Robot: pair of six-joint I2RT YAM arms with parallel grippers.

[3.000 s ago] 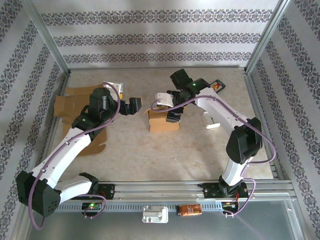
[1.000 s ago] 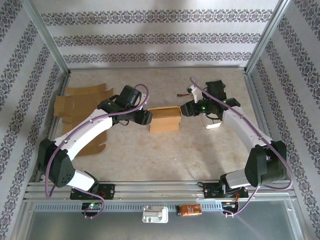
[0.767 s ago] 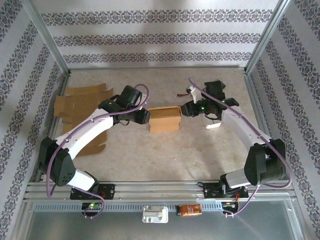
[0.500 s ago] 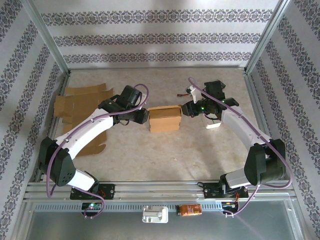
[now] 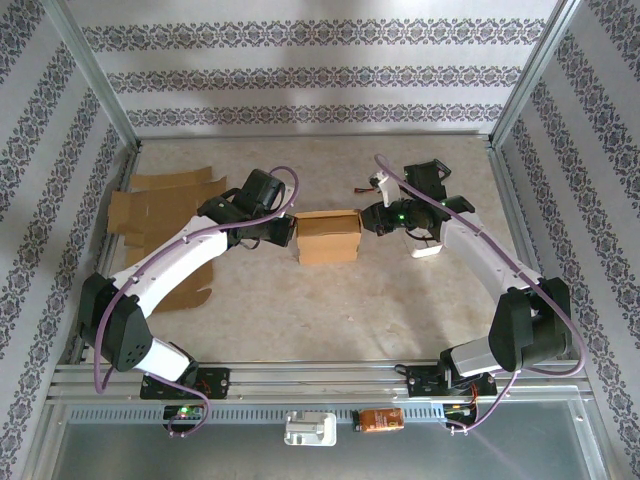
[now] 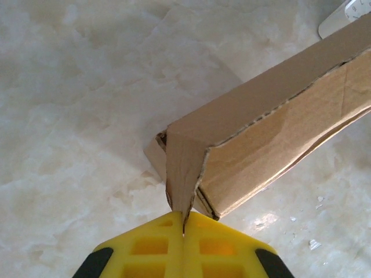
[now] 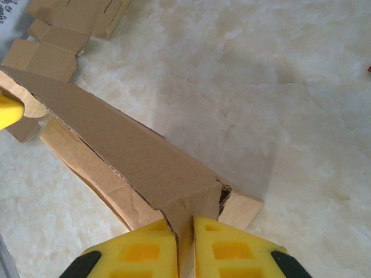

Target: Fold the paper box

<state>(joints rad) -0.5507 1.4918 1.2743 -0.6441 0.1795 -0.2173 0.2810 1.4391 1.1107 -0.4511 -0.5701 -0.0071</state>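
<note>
Small brown corrugated cardboard box (image 5: 330, 237) sits mid-surface on the pale marbled surface (image 5: 330, 320), between the two arms. Left hand (image 6: 184, 225) is clamped on the thin flap edge at the box's left end, yellow fingers (image 6: 148, 252) pressed together with cardboard pinched between. Right hand (image 7: 185, 231) is clamped the same way on the folded corner at the right end.

The box looks light and thin-walled: stiff across the panels, floppy at the creases, with raw corrugated edges. It would likely crush or tear if yanked. Best hold is probably the flap edges close to the creases, not mid-panel.

Room: open surface in front of and behind the box. Flat brown cardboard blanks (image 5: 160, 205) lie well apart by the left wall. A small white object (image 5: 425, 250) lies near the right arm. Metal frame rails close off the sides.
</note>
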